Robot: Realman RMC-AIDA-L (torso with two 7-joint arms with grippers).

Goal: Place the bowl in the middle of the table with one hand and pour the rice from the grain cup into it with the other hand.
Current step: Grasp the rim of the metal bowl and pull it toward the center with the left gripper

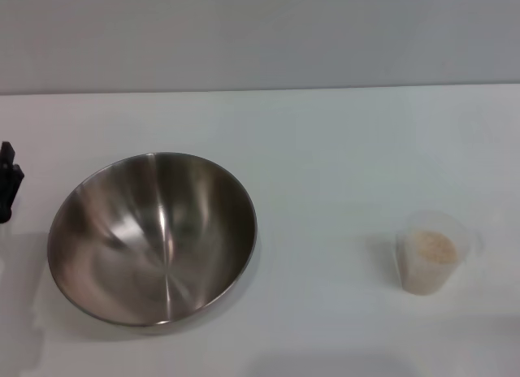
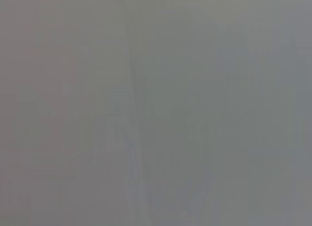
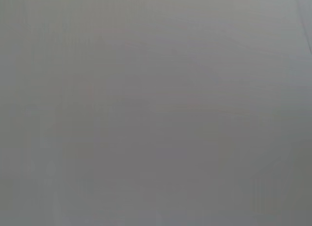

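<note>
Since nothing is gripped yet, the layout reads as a starting arrangement. Largest is the white surface (image 1: 325, 149), which carries everything and is bare across its middle, the spot where the bowl is meant to go. Next is the bowl (image 1: 153, 237), sitting on the robot's left side of the surface, empty and tipped slightly so its shiny inside faces the head camera; it is within easy reach of the left arm. Well apart on the right stands the grain cup (image 1: 429, 253), upright, so the rice (image 1: 431, 245) stays heaped inside it, suited to the right arm. A dark piece of the left tool (image 1: 8, 182) shows at the left edge, near the bowl but not touching; I cannot tell whether it is apart or together. No right tool is visible, and both wrist views show only featureless grey.
</note>
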